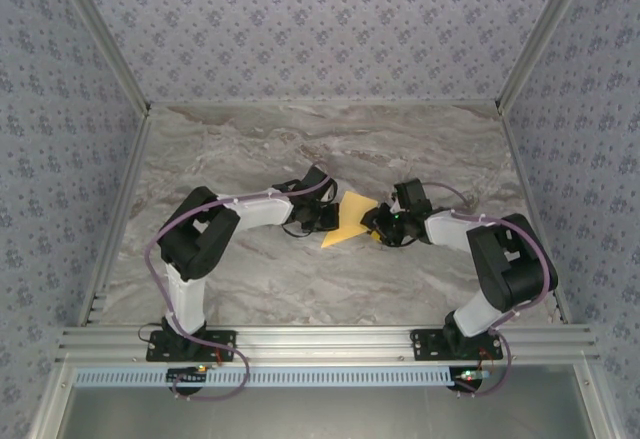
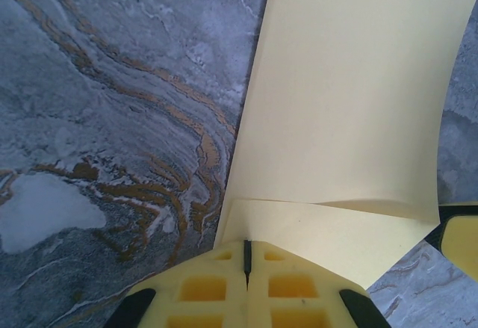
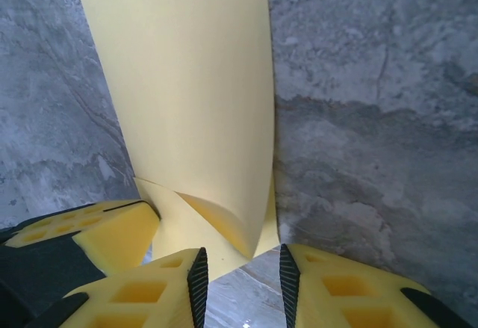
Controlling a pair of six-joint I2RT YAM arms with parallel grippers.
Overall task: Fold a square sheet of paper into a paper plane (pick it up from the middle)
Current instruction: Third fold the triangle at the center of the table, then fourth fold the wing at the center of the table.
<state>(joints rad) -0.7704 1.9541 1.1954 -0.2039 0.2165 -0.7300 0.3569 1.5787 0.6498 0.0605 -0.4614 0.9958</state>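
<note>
I kept the left gripper (image 2: 246,257) pressed together at the edge of the square sheet of paper (image 1: 352,221), mid-surface (image 1: 300,139), apparently to anchor it, while the right gripper (image 3: 240,272) stood spread before the curled corner.

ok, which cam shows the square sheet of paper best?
Left wrist: the square sheet of paper is large and sharp, its near edge folded over at the shut left gripper. Right wrist has it curled, one corner at the open right gripper. Top external gives a small yellow patch between both grippers.
</note>
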